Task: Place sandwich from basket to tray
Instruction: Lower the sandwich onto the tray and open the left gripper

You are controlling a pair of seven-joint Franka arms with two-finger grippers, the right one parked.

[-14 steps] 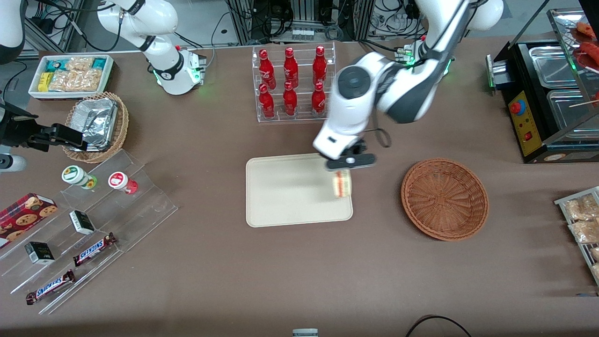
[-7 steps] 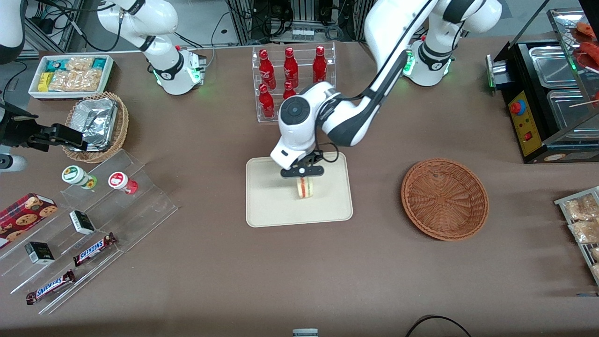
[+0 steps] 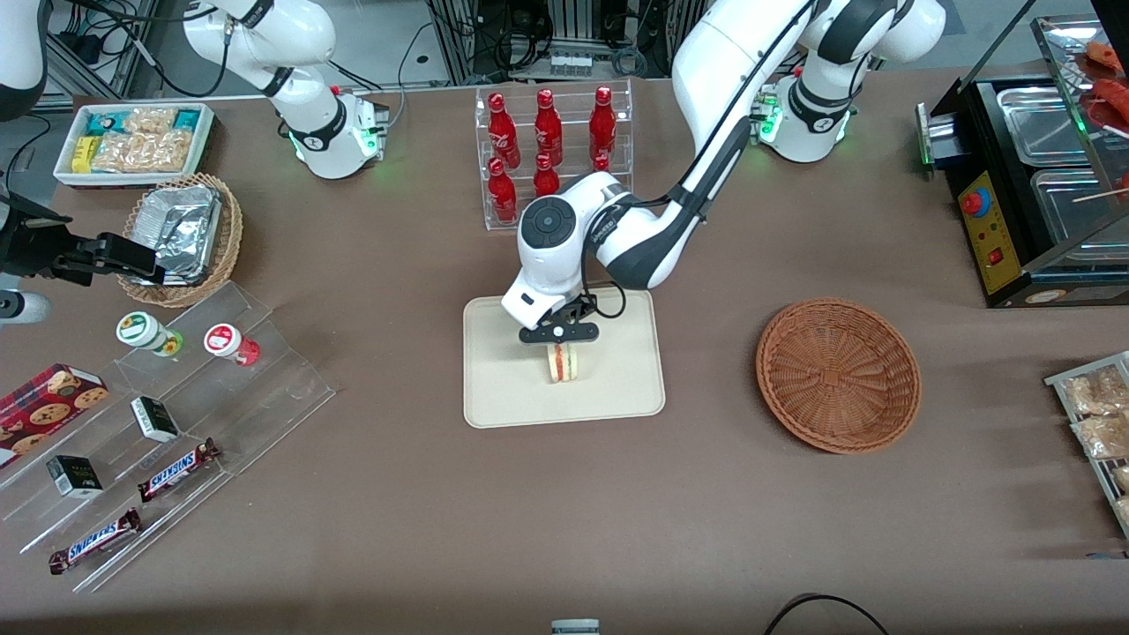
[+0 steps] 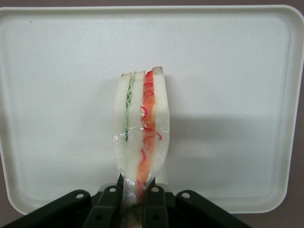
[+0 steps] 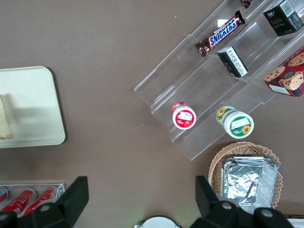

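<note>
The sandwich (image 3: 563, 362) (image 4: 141, 128), a plastic-wrapped wedge of pale bread with green and red layers, hangs upright over the middle of the cream tray (image 3: 503, 388) (image 4: 61, 71). My gripper (image 3: 558, 335) (image 4: 134, 202) is right above it, shut on the sandwich's upper end. I cannot tell whether its lower tip touches the tray. The reddish-brown wicker basket (image 3: 838, 374) stands empty on the table, toward the working arm's end from the tray. An edge of the sandwich (image 5: 4, 118) and a corner of the tray (image 5: 33, 109) also show in the right wrist view.
A clear rack of red bottles (image 3: 551, 154) stands farther from the camera than the tray, close to my arm. Toward the parked arm's end are a stepped acrylic shelf of snacks (image 3: 159, 414) and a tan basket with foil containers (image 3: 181, 234). A black food warmer (image 3: 1032, 176) stands at the working arm's end.
My gripper has carried the sandwich from the tray's edge nearest the basket to above the tray's middle, and has come lower over it.
</note>
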